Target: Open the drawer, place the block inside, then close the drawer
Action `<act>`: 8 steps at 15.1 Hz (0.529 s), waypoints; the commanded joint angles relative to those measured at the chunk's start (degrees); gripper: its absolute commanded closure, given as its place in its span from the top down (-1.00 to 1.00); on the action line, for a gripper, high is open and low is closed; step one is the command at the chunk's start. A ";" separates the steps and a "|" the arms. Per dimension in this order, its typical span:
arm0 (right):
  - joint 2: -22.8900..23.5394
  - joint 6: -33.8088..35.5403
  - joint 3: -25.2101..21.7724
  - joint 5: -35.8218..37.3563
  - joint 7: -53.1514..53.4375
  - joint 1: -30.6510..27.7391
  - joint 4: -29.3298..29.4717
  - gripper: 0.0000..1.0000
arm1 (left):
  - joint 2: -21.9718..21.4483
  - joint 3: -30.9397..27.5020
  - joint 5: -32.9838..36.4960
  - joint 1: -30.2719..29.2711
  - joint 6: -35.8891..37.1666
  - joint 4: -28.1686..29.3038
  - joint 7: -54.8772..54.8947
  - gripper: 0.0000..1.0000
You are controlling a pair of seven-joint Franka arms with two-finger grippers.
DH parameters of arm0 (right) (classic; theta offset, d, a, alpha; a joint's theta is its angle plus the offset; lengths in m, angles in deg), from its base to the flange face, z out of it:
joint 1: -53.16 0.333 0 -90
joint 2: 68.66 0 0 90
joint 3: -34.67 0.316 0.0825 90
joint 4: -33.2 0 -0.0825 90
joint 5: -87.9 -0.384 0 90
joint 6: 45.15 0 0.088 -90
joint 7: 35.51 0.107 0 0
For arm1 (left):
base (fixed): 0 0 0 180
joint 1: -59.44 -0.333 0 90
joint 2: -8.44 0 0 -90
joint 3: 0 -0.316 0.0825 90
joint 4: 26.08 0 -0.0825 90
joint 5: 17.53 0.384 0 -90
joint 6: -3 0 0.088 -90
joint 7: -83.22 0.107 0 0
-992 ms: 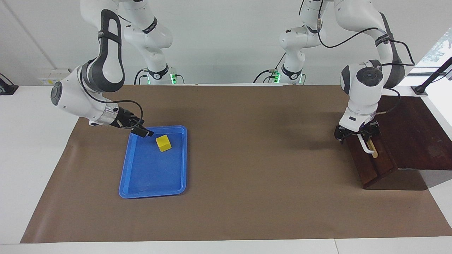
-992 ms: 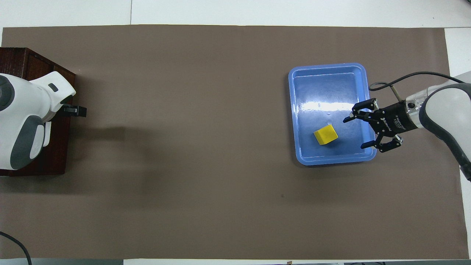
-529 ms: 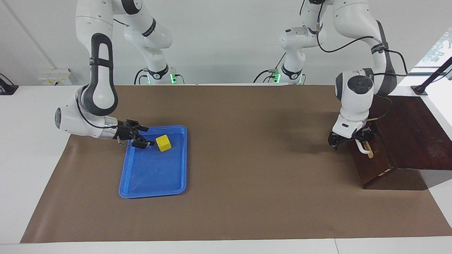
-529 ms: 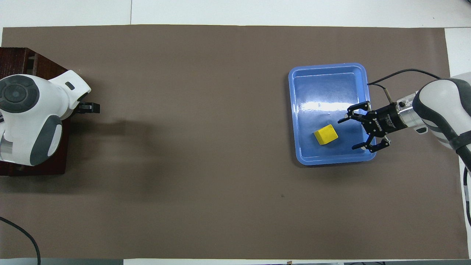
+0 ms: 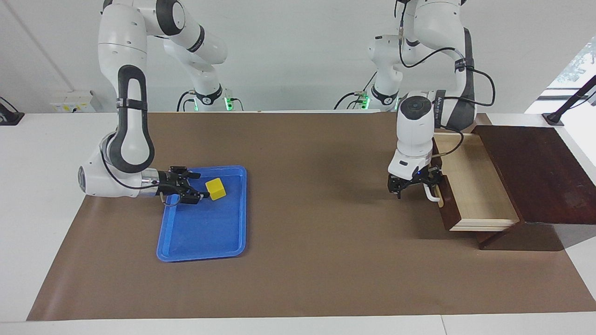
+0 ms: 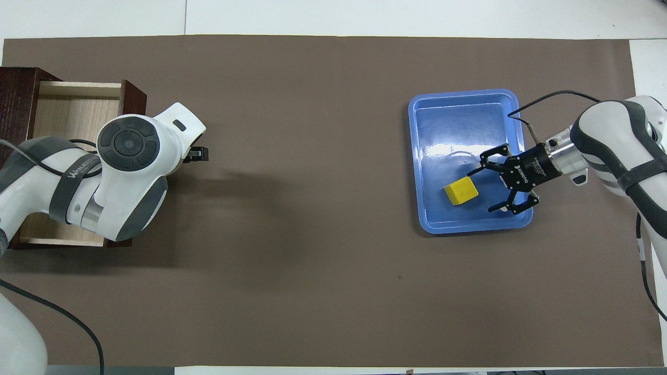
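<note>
Drawer pulled out, block in the tray

The left hand is open at the white handle of the drawer, whose pale inside lies bare. The right hand, fingers spread, sits low in the blue tray; the block lies just off its fingertips, apart from them.
</note>
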 commanded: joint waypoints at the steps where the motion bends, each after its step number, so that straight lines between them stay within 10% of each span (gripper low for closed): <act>1: 2.23 1.90 0.30 -1.59 1.63 -0.99 0.90 1.00 | 0.81 -0.52 -0.35 0.67 1.82 -1.10 -2.14 1.00; 8: 4.00 2.60 0.21 -5.36 6.80 -0.90 5.38 1.00 | 1.24 -0.52 -7.20 0.66 18.67 -13.99 -2.14 1.00</act>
